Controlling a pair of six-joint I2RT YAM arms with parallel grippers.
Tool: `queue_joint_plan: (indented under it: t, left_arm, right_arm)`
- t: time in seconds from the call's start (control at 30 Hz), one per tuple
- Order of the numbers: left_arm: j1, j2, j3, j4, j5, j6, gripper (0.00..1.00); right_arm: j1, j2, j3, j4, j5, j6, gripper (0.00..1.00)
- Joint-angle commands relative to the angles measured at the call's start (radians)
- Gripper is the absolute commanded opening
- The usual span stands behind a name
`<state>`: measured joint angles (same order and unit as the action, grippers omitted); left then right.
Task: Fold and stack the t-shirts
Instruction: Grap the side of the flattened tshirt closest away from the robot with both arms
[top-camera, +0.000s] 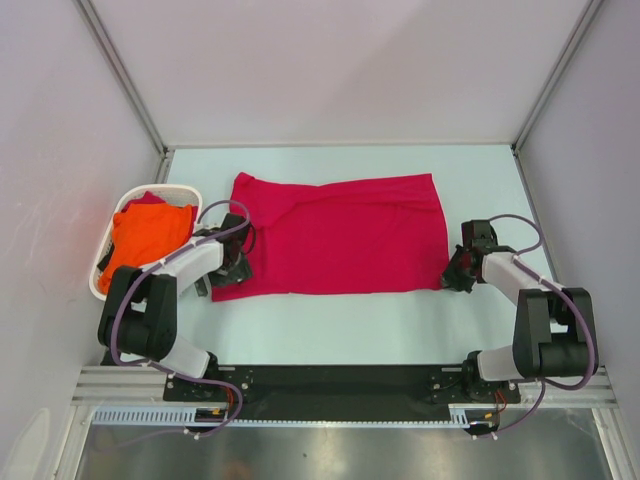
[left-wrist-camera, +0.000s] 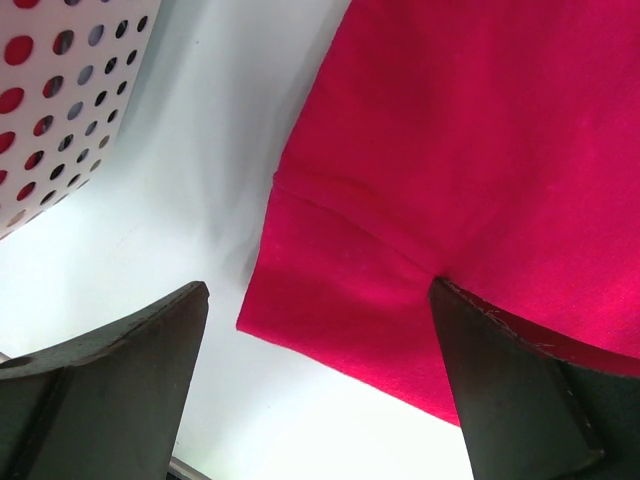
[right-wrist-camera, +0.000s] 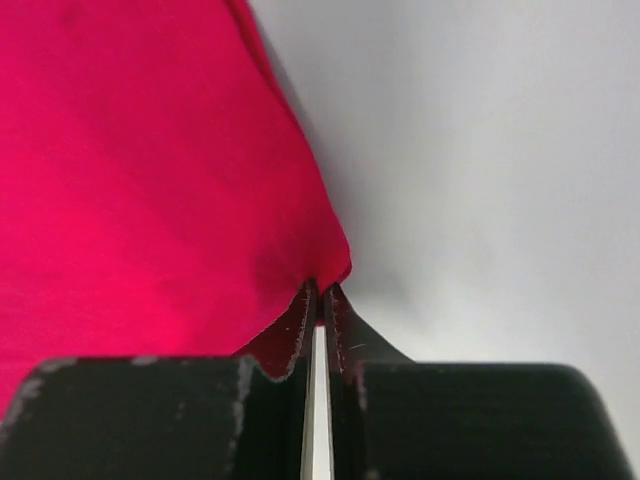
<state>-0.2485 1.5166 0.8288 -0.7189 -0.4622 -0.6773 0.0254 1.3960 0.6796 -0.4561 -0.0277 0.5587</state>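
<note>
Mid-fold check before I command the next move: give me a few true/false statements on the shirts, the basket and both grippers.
1. The right gripper is shut on a corner of the crimson t-shirt. True.
2. The left gripper is clamped on cloth. False: its jaws stand wide open over the shirt's left edge.
3. The orange t-shirt lies in the white basket. True.
4. The crimson t-shirt sits folded on top of the orange one. False: it lies spread out on the table, apart from the orange one.
5. The basket stands at the table's right side. False: it is at the left, beside the left arm.
</note>
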Motion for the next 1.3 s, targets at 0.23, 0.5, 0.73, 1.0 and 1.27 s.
queue_joint_plan:
  t: [0.23,0.5,0.73,1.0,1.27]
  left_arm:
    - [-0.005,0.007,-0.037,0.076,0.002,-0.042,1.00]
    - [-0.005,-0.013,-0.045,0.101,0.026,-0.027,0.15]
    - [-0.006,-0.021,-0.053,0.105,0.031,-0.025,0.00]
    - [-0.006,-0.159,-0.060,0.064,0.030,-0.021,0.54]
    - [0.029,-0.274,-0.112,0.049,0.000,-0.039,0.91]
  right_arm:
    - [0.013,-0.094,-0.022,0.062,-0.094,-0.028,0.00]
    - [0.036,-0.176,0.046,0.050,-0.038,-0.057,0.00]
    - [0.041,-0.155,0.060,0.071,-0.035,-0.051,0.00]
    - [0.053,-0.154,0.060,0.077,-0.037,-0.051,0.00]
    - [0.057,-0.164,0.032,0.092,-0.037,-0.057,0.00]
